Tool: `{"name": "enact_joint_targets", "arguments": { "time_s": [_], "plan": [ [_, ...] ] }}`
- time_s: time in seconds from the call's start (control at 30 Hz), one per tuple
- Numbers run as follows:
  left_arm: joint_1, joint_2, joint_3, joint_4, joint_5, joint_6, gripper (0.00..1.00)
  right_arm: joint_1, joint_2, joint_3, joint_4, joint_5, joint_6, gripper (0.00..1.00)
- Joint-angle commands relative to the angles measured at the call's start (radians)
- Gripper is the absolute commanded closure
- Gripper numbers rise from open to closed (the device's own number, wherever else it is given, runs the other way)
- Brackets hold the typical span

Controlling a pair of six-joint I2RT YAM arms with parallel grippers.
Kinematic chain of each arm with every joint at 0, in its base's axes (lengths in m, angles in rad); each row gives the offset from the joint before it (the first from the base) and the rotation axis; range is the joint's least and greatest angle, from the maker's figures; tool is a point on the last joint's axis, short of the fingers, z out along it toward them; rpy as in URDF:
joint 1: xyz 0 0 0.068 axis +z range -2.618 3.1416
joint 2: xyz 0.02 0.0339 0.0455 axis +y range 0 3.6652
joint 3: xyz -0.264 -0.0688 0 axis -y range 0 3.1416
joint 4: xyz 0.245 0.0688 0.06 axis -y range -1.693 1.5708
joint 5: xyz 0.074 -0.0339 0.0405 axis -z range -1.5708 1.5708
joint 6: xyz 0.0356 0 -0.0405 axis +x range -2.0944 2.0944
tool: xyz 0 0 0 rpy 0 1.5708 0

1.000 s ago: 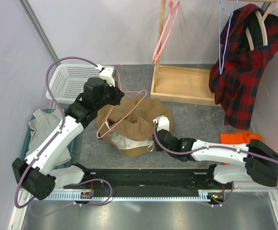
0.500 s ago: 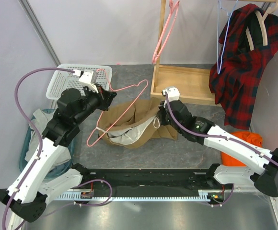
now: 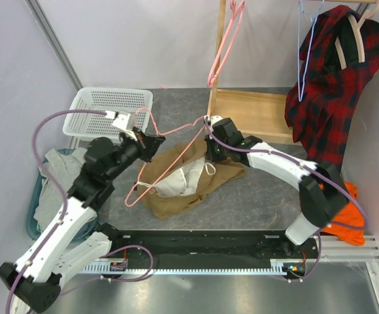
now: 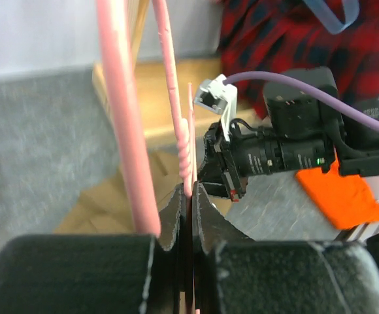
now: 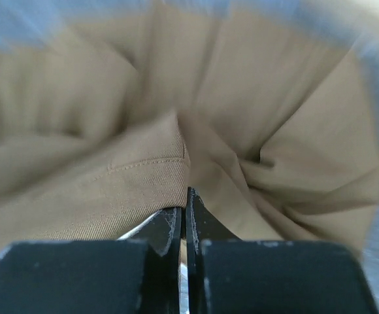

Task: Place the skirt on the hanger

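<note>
Two arms are at work over the grey table, and both have something in hand. The left gripper is clamped tight on the hanger — fingers pressed together on a thin pink strand of its frame, with a thicker pink bar running up just beside them. From above, the hanger hangs tilted over the left half of the skirt, its hook up beside the white basket and its far corner reaching towards the right arm's wrist.

The right gripper is pinched closed on the skirt, its tips buried in a tan fold with a stitched hem running in from the left; that wrist view blurs out at the edges. The skirt itself sits bunched on the table in the middle, between the two arms, with pale lining showing in its opening and its upper right edge drawn up to the right gripper. The hanger's lower bar crosses that opening — whether it passes inside the cloth, I cannot tell.

Behind, a wooden rack stands at the back, with a red plaid shirt hanging well to the right. Orange cloth lies by the right arm's elbow, and a grey garment sits at the far left.
</note>
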Motion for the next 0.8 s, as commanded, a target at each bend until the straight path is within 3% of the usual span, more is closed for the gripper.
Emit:
{"name": "enact_joint_targets", "arguments": {
  "time_s": [0.0, 0.3, 0.37, 0.4, 0.5, 0.6, 0.77],
  "plan": [
    [-0.001, 0.066, -0.137, 0.236, 0.011, -0.071, 0.98, -0.059, 0.142, -0.026, 0.062, -0.194, -0.036, 1.0],
    [-0.007, 0.051, -0.364, 0.395, -0.038, -0.097, 0.98, -0.114, 0.303, -0.017, 0.196, -0.261, 0.047, 1.0],
    [-0.007, 0.039, -0.407, 0.431, -0.052, -0.106, 0.98, -0.116, 0.313, -0.021, 0.211, -0.263, 0.061, 0.9],
    [-0.008, 0.033, -0.413, 0.44, -0.049, -0.108, 0.98, -0.116, 0.31, -0.026, 0.217, -0.263, 0.064, 0.78],
    [-0.008, 0.04, -0.416, 0.441, -0.063, -0.106, 0.98, -0.116, 0.25, -0.067, 0.22, -0.232, 0.075, 0.57],
    [-0.01, 0.048, -0.418, 0.446, -0.074, -0.109, 0.98, -0.116, 0.143, -0.138, 0.22, -0.176, 0.088, 0.52],
    [-0.011, 0.069, -0.418, 0.469, -0.071, -0.112, 0.98, -0.116, 0.009, -0.231, 0.209, -0.146, 0.11, 0.56]
  ]
}}
